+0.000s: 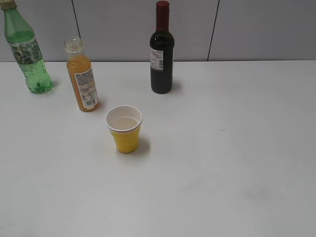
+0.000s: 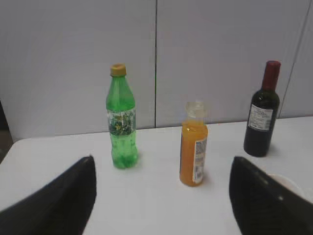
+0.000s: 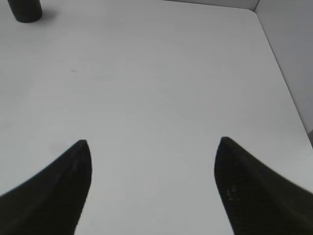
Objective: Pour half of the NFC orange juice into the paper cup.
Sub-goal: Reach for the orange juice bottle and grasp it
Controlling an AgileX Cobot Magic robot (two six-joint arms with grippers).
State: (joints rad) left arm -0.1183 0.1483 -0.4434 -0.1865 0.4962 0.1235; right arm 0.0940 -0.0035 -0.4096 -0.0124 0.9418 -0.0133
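1. White table (image 1: 237, 163): carries three bottles and a cup.
2. Dark wine bottle (image 1: 161, 52): red cap, upright near the back wall, right of the juice.
3. Green plastic bottle (image 1: 25, 49): upright at far left, yellow cap.
4. NFC orange juice (image 1: 82, 76): stands between the green and wine bottles, long axis vertical, uncapped clear neck pointing up. Orange liquid reaches the shoulder.
5. Paper cup (image 1: 124, 129): yellow, upright, mouth up, in front of the juice and apart from it.
6. Left gripper (image 2: 161, 196): jaws spread wide, holding nothing, facing the juice.
7. Right gripper (image 3: 154, 183): jaws spread wide, empty, over bare table.
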